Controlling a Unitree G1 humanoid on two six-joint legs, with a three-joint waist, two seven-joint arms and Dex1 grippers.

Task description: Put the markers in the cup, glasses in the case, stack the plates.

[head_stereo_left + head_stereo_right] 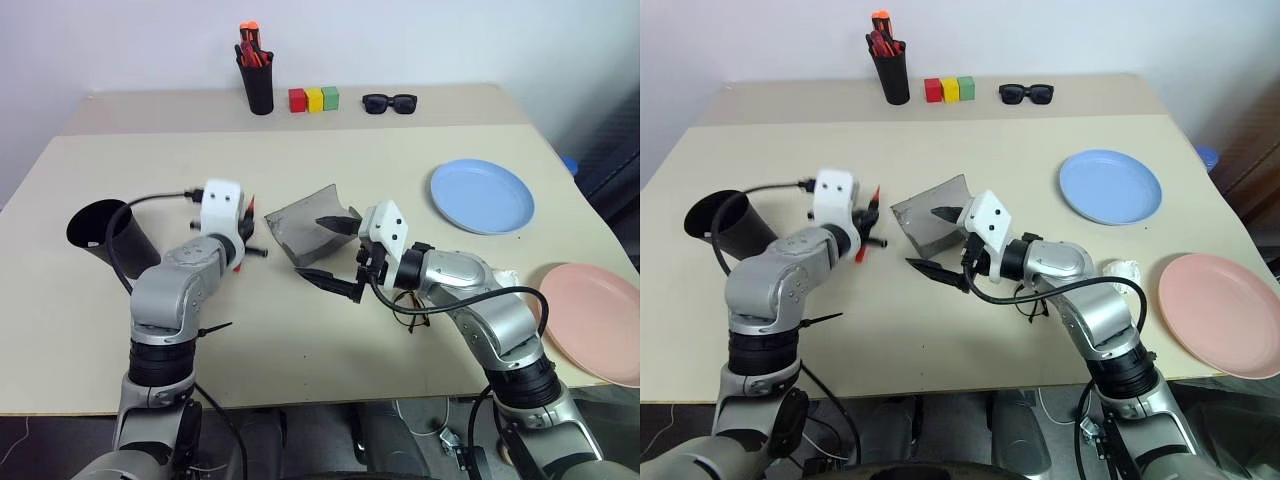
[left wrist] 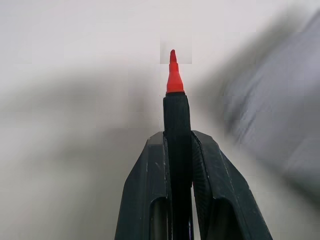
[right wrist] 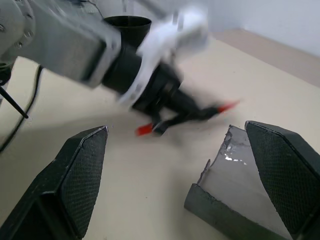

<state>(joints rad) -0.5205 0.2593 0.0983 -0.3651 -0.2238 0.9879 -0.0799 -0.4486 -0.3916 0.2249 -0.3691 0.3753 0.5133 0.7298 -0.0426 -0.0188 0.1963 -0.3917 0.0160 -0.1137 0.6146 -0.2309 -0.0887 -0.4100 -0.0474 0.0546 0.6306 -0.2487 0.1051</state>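
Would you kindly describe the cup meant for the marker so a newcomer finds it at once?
On the beige table, look to the near left edge. The cup is wide, black and tapered, standing upright, not the pen holder holding markers at the back.

beige table (image 1: 300, 330), blue plate (image 1: 482, 196), pink plate (image 1: 597, 320)

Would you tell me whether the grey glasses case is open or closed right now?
Open: the case lies with its halves spread, one raised, showing the empty interior.

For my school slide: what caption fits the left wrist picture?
Left gripper shut on the red marker, its tip pointing ahead over the table.
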